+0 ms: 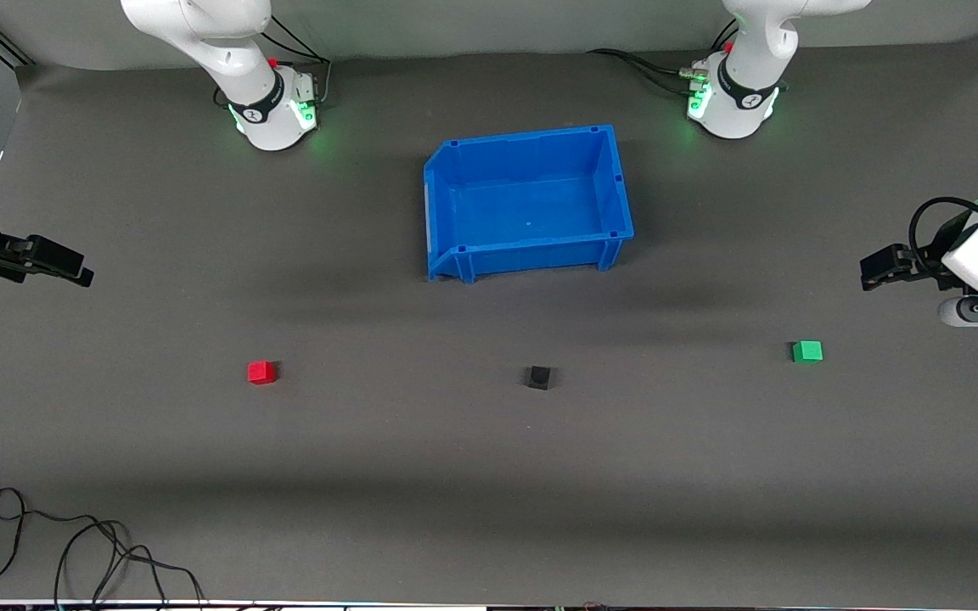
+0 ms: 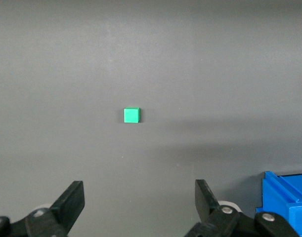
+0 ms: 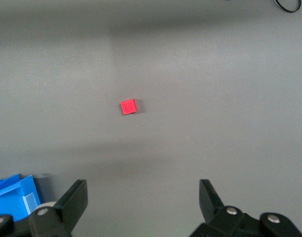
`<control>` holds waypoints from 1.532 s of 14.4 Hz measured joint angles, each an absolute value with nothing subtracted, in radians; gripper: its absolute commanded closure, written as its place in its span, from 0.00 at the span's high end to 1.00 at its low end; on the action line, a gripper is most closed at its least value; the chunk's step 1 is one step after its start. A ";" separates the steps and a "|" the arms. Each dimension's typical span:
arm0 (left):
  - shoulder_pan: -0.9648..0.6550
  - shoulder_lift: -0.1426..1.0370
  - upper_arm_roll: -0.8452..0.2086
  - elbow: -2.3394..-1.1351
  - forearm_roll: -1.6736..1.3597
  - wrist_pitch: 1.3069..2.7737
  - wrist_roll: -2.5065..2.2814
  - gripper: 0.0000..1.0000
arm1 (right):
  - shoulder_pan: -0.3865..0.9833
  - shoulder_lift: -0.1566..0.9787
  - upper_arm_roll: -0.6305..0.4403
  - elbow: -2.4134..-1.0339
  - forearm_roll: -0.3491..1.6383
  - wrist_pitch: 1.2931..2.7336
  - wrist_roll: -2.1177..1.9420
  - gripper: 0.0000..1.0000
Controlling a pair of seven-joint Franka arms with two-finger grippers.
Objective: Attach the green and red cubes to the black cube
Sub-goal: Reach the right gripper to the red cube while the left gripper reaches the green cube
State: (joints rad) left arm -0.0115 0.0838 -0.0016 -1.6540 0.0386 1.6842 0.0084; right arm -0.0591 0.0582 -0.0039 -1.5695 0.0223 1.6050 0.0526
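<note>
A loose black cable (image 1: 73, 552) lies coiled on the grey table (image 1: 489, 475) at the edge nearest the front camera, toward the right arm's end. Farther from the camera, 3 small cubes sit in a rough row, well apart from one another: the red cube (image 1: 261, 372) toward the right arm's end, the black cube (image 1: 538, 377) in the middle, the green cube (image 1: 806, 350) toward the left arm's end. Farther still stands a blue bin (image 1: 455, 212), with nothing in it. No brand, label or writing can be read on any of these. The left gripper (image 2: 140, 202) hangs over the table's end, near the green cube, its fingers spread wide and holding nothing. The right gripper (image 3: 143, 200) hangs over the other end, near the red cube, likewise spread wide and empty.
</note>
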 measured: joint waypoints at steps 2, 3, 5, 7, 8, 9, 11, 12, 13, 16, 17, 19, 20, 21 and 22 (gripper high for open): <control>-0.011 0.084 0.000 -1.654 0.039 1.685 0.008 0.99 | -0.059 0.058 -0.004 -1.570 0.022 1.605 0.053 1.00; -0.011 0.084 0.000 -1.654 0.039 1.685 0.008 0.99 | -0.059 0.058 -0.004 -1.570 0.022 1.605 0.053 1.00; -0.011 0.084 0.002 -1.654 0.039 1.685 0.008 1.00 | -0.059 0.058 -0.004 -1.570 0.022 1.605 0.053 1.00; -0.011 0.093 0.005 -1.655 0.038 1.685 0.007 1.00 | -0.059 0.058 -0.004 -1.570 0.022 1.605 0.053 1.00; -0.010 0.105 0.008 -1.656 0.038 1.689 0.007 0.98 | -0.059 0.058 -0.004 -1.570 0.022 1.605 0.053 1.00; -0.008 0.123 0.011 -1.657 0.038 1.705 0.006 0.97 | -0.059 0.058 -0.004 -1.570 0.022 1.605 0.053 1.00; 0.005 0.162 0.014 -1.683 0.036 1.783 0.007 0.97 | -0.059 0.058 -0.004 -1.569 0.022 1.605 0.056 1.00; 0.011 0.179 0.016 -1.715 0.031 1.844 0.008 0.97 | -0.059 0.058 -0.004 -1.570 0.022 1.605 0.076 1.00; 0.015 0.192 0.017 -1.755 0.023 1.911 0.008 0.97 | -0.059 0.059 -0.004 -1.570 0.023 1.607 0.133 1.00; 0.019 0.240 0.018 -1.854 0.015 2.041 0.007 0.98 | -0.060 0.078 -0.003 -1.555 0.071 1.609 0.473 1.00; 0.022 0.263 0.018 -1.866 0.014 2.060 0.007 0.98 | -0.062 0.094 -0.004 -1.549 0.115 1.609 0.602 1.00; 0.031 0.317 0.019 -1.877 0.014 2.103 0.007 0.99 | -0.070 0.136 -0.004 -1.547 0.180 1.609 0.842 1.00; 0.034 0.349 0.019 -1.880 0.014 2.129 0.013 0.99 | -0.075 0.165 -0.006 -1.547 0.205 1.608 0.919 1.00; 0.034 0.387 0.018 -1.881 0.014 2.158 0.027 0.99 | -0.083 0.199 -0.009 -1.550 0.243 1.609 0.961 1.00; 0.032 0.427 0.016 -1.883 0.014 2.186 0.043 0.99 | -0.095 0.235 -0.013 -1.555 0.287 1.610 0.981 1.00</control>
State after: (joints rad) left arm 0.0315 0.4268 0.0162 -1.8830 0.0142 2.1862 0.0430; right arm -0.0949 0.2354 -0.0128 -1.5547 0.2866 1.6098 0.9812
